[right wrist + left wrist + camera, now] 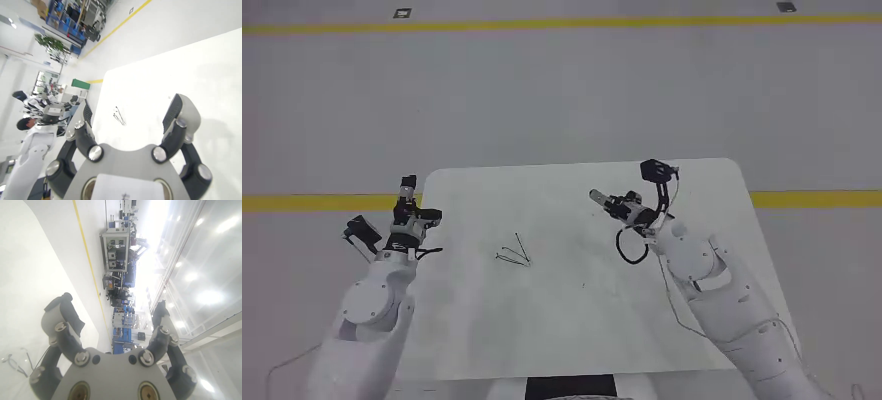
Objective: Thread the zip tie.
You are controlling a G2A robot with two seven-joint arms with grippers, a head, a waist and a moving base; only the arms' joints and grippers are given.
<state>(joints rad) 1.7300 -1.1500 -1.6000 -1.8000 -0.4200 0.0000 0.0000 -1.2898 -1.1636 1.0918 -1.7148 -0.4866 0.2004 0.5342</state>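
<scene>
Top view: thin black zip ties (514, 252) lie overlapped, left of centre on the white table (692, 300). The left gripper (406, 188) and right gripper (598, 197) flank them, well apart, jaws spread wide and empty. Likely hazard (a judgement): overlapped ties may lift together or slip from the pads.
</scene>
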